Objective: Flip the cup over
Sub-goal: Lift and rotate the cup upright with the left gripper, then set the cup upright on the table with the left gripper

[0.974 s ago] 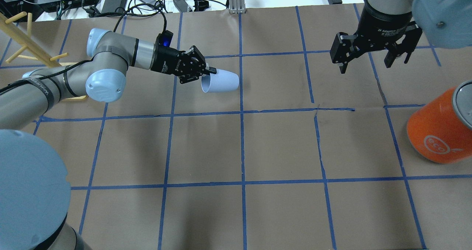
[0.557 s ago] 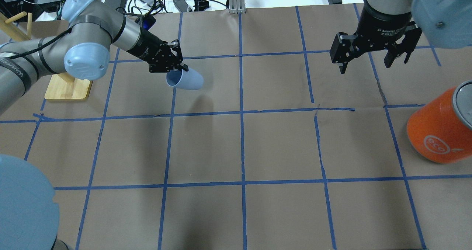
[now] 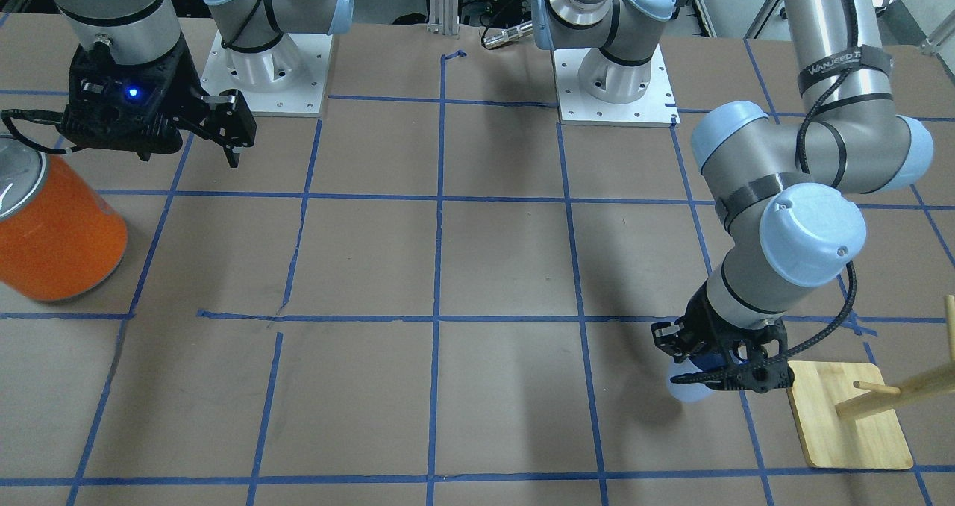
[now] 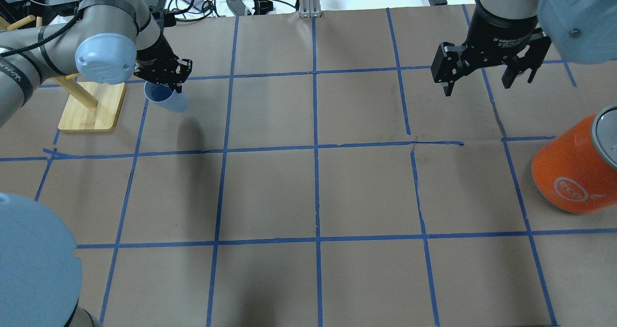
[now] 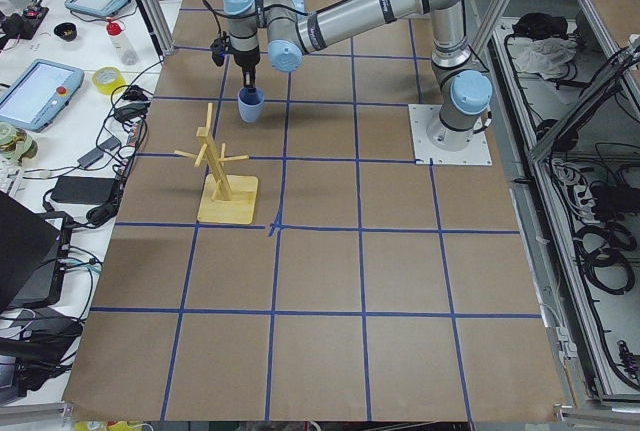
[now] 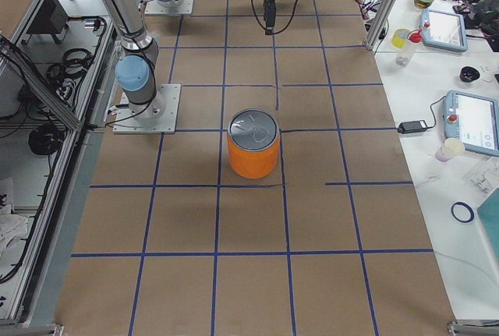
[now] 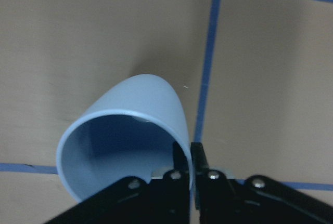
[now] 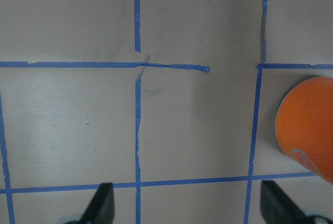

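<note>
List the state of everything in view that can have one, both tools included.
Small pale-blue tapered plastic cup: tilted, mouth upward, held by its rim.
Left tool: shut on that rim.
Right tool: open, empty, above the paper-covered table.
Large orange can with silver top: upright, untouched.
Wooden peg rack: upright on its base, pegs bare.
</note>
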Robot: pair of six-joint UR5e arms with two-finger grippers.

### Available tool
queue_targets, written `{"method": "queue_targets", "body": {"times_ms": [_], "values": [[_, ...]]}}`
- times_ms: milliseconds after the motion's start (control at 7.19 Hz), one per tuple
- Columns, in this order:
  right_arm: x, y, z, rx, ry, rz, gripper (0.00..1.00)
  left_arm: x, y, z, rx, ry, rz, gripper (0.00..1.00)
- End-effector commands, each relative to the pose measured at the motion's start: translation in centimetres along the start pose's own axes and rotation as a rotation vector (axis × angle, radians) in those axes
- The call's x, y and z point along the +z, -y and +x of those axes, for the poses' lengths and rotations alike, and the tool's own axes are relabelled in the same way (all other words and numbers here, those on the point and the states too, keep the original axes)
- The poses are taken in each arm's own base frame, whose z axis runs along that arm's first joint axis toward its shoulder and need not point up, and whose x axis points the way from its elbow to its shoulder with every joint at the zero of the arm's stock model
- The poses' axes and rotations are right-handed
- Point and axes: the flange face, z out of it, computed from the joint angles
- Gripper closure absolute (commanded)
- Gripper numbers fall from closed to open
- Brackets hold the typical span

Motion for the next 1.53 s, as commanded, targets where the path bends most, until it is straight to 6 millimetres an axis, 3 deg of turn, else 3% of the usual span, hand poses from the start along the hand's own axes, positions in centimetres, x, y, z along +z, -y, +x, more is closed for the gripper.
{"method": "queue_targets", "body": {"times_ms": [0,417,696,835,974,1113,1252,1391], "values": [[0.0,0.0,-0.1,-0.001,0.000,0.000,0.00,2.9,1.4,-0.3,0.058,0.020,0.003,1.00],[0.0,0.0,0.0,0.000,0.000,-0.001,0.00,5.8,2.5,-0.2,0.061,0.022,0.020,1.00],[0.4,-0.1,0.0,-0.001,0.000,-0.008,0.00,4.2,2.3,-0.3,0.063,0.026,0.042,0.52],[0.4,-0.1,-0.1,-0.002,0.000,-0.007,0.00,3.8,2.3,-0.3,0.062,0.029,0.047,0.45],[0.4,-0.1,-0.1,-0.002,0.002,-0.006,0.00,3.4,2.2,-0.4,0.059,0.030,0.053,0.45],[0.4,-0.1,-0.1,-0.002,0.002,-0.006,0.00,2.3,2.0,-0.4,0.058,0.033,0.058,0.45],[0.4,-0.1,-0.1,0.000,0.000,-0.006,0.00,-0.3,0.9,0.0,0.062,0.029,0.047,0.44],[0.4,-0.1,-0.1,-0.002,0.002,-0.008,0.00,-3.7,-1.2,1.7,0.067,0.020,0.018,0.43]]}}
